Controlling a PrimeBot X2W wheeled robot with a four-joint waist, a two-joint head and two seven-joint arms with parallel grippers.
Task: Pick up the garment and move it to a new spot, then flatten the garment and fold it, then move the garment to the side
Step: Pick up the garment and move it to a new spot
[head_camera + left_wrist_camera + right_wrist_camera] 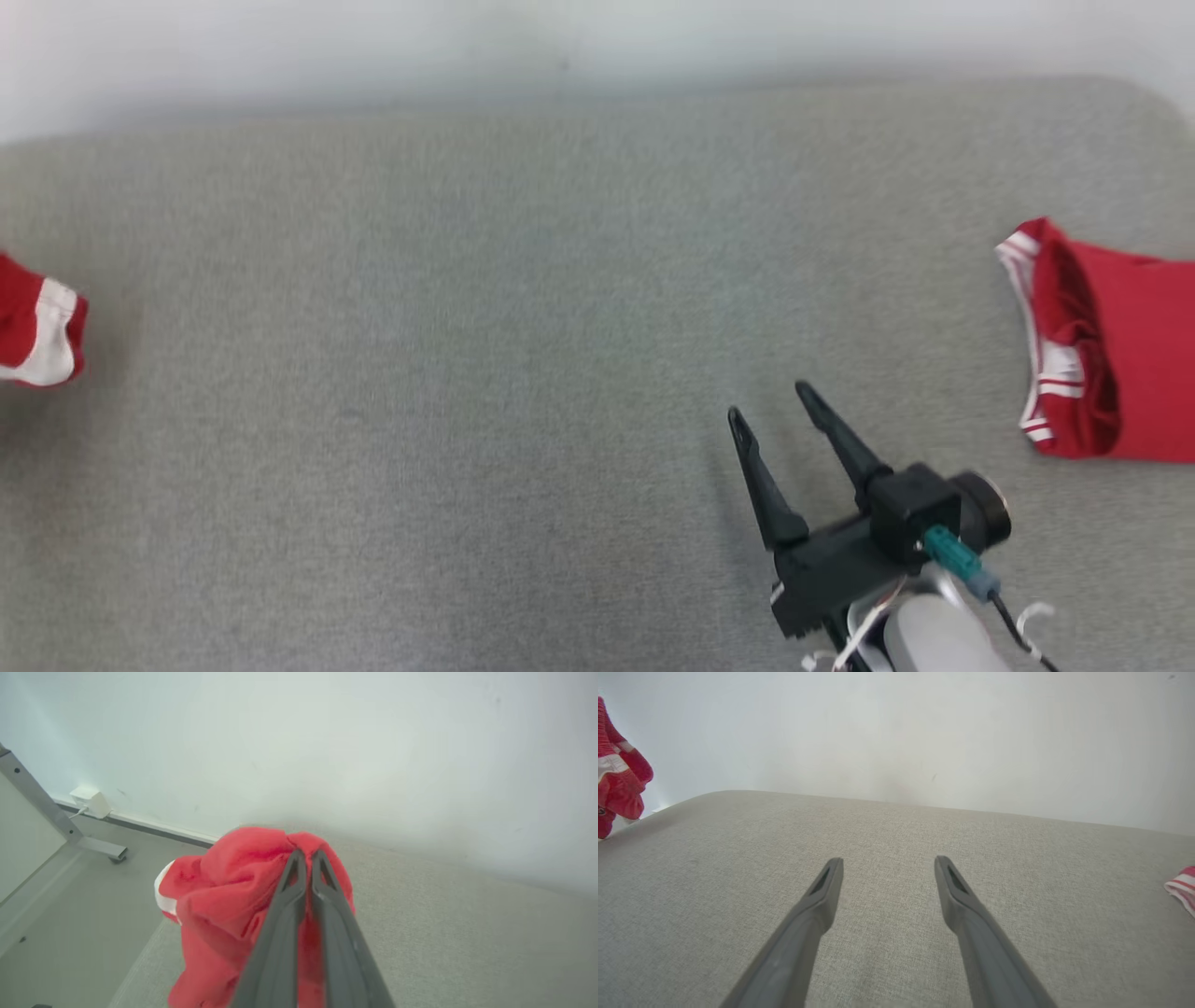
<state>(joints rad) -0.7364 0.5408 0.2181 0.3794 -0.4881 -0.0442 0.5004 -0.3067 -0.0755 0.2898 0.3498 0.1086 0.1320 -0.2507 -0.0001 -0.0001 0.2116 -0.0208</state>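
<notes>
Pinching a bunched fold of the red garment (224, 891), the left pincer (306, 854) has its two dark fingers pressed almost together, with cloth squeezed between the tips. The risk, as I judge it, is a thin hold. Only a small ridge of fabric appears to be caught, so the weight of the loose cloth could pull it free during a lift or carry. It might then drop past the left edge of the grey worktop (467, 327) onto the floor (70, 914) beside it. A crumpled grab could also leave the garment twisted and harder to flatten. The garment sits at the worktop's far left edge, bunched around and below the left pincer's tips, with a white band showing on one side. The right pincer (767, 401) stands wide open and holds nothing, above the front right part of the worktop and well apart from the garment. A second red piece (1111, 355) with white stripes lies at the right edge.
</notes>
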